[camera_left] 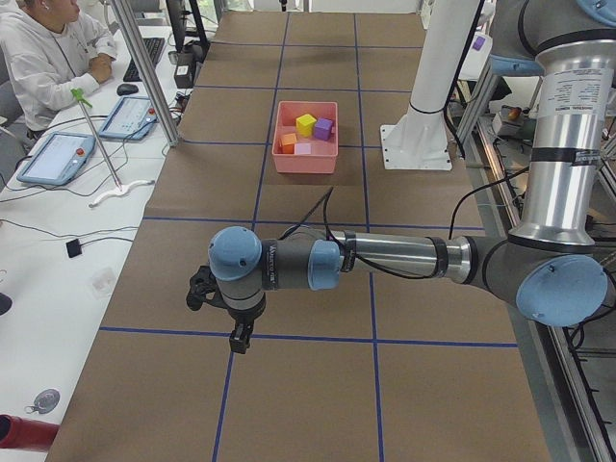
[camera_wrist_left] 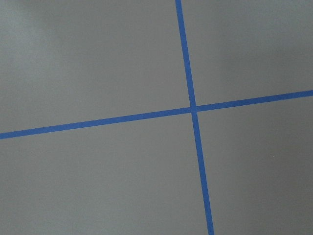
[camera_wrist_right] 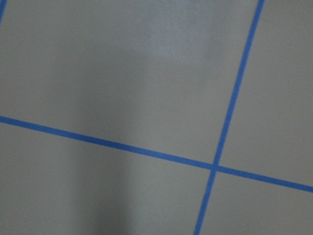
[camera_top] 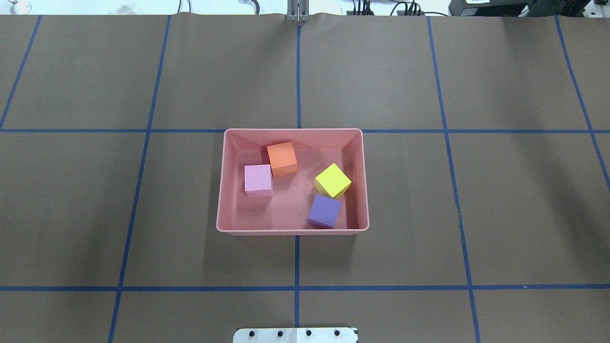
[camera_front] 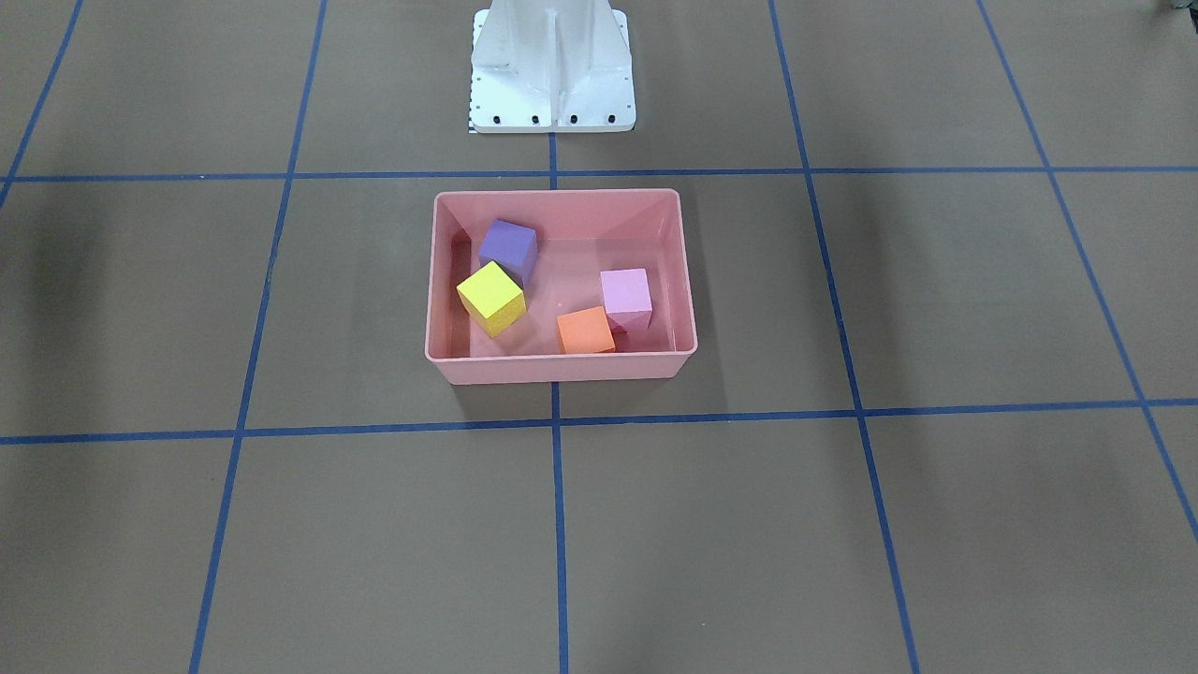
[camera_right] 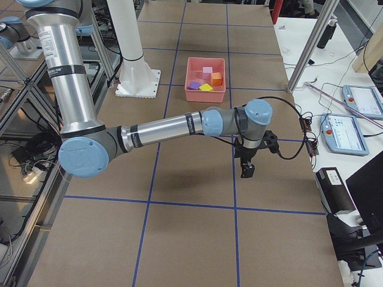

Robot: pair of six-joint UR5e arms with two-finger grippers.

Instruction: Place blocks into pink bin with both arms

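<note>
Contents of the pink bin (camera_top: 291, 129): all four cubes, each resting on the bin floor. The orange block (camera_top: 282, 158) and the light pink block (camera_top: 258, 180) meet at one corner on the robot's left side of the bin. The yellow block (camera_top: 332, 180), turned diagonally to the bin walls, sits just beside the purple block (camera_top: 324, 211) on the robot's right side. The two pairs are apart from each other.

The bin stands on the desk (camera_top: 429, 214), straddling a blue tape line (camera_top: 298, 71), in front of the white pedestal base (camera_front: 552, 70).

The left tool (camera_left: 239, 339) points down over the desk near a tape line, well apart from the bin. The right tool (camera_right: 246, 168) hangs likewise at the opposite end. For both tools, I cannot tell whether the fingers are spread or pressed together. Each wrist camera shows only bare desk and a tape crossing.
</note>
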